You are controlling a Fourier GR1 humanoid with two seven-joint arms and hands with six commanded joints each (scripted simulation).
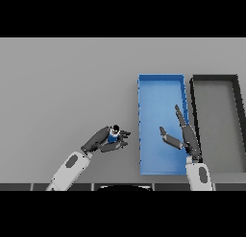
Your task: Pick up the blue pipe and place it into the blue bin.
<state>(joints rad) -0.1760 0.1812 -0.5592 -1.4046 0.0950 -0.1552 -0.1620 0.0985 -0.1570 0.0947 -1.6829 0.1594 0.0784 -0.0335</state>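
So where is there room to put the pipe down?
The far half of the blue bin is bare; its near half lies under the open right hand. The black bin is bare. The table left of the left hand, holding the blue pipe, is open.

Left hand (102, 140) curled closed; right hand (185, 135) raised, fingers straight, thumb out.

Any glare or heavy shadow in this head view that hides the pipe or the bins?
Head view: lighting is flat and even, with no glare on the grey table; the blue bin and black bin read clearly; the blue pipe is mostly hidden by the left hand, not by shadow; the right hand over the blue bin casts no obvious shadow.
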